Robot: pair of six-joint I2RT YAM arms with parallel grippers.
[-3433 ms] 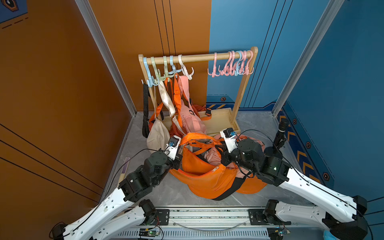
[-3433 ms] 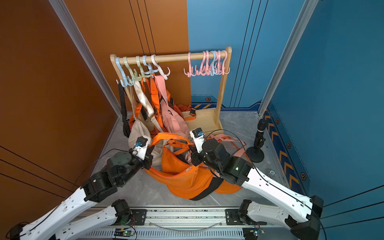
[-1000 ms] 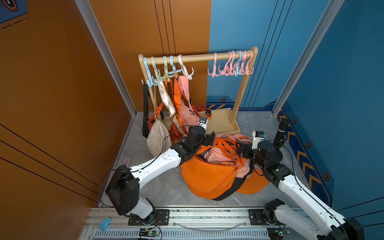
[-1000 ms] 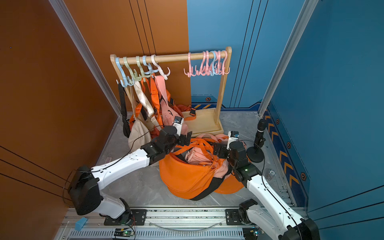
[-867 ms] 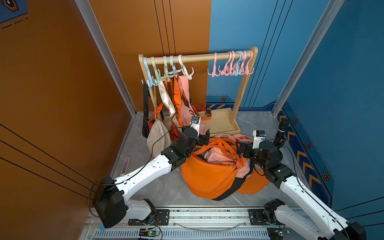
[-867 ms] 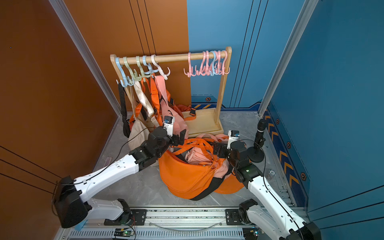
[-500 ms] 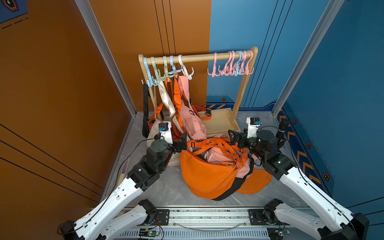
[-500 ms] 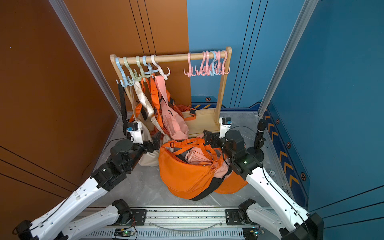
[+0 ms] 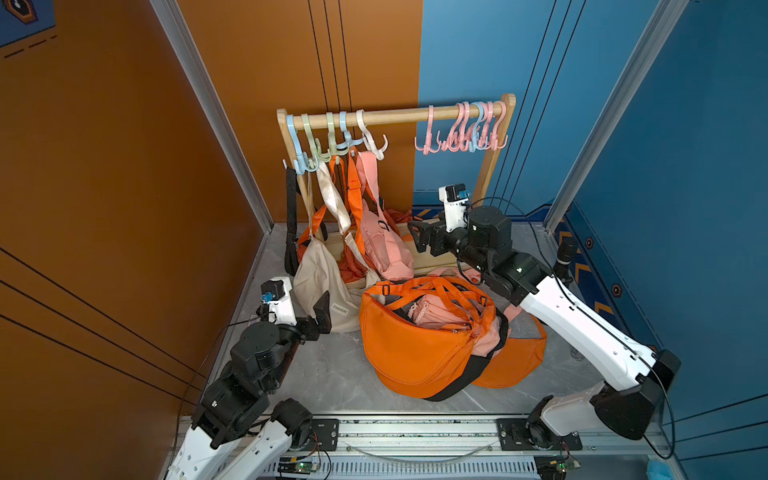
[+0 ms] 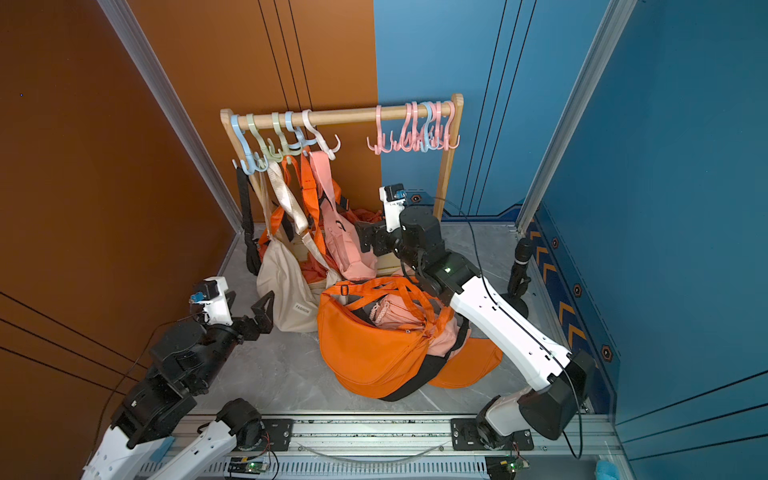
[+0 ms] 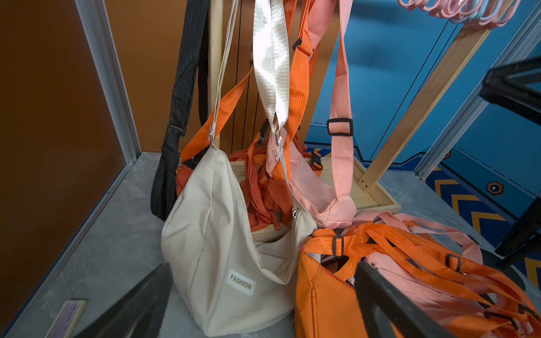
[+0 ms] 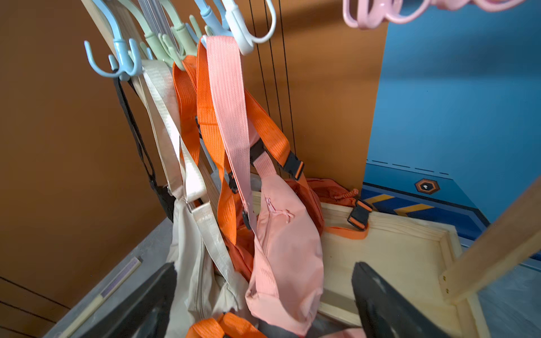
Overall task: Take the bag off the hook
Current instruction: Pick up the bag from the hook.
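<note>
Spread jaws, empty on both arms, mark an approach rather than a grip at the small wooden clothes rail (image 9: 399,116). At far left, the left gripper (image 10: 264,315) hovers low over the grey marbled surface (image 9: 332,374). It is just beside a cream fabric shoulder bag with a FASHION label (image 9: 324,278) and touches nothing. Beyond it, a black strap (image 9: 291,208), a cream strap (image 9: 332,197) and orange webbing straps (image 9: 352,183) crowd the pastel plastic hooks (image 9: 296,143) at the rail's left end.

Rightmost of the hanging lot is the salmon-pink nylon sling bag (image 9: 384,249). Its wide ribbed strap (image 12: 227,111) appears looped over the white plastic hook (image 9: 369,136), with a black slider partway down. The soft zipped body slumps at the edge of the rack's pale wooden base (image 12: 386,251). In the foreground, a heap of orange and pink bags (image 9: 415,345) lies on the surface, off the rail.

At right, the right gripper (image 9: 417,237) points at the pink bag from just beside it, jaws wide and pinching nothing. That bag looks to be the one in hand. Next, the jaws likely need to rise toward the strap near the hook and close on the webbing. They would then lift it over the hook's upturned tip and draw away, clear of the neighbouring orange straps.
</note>
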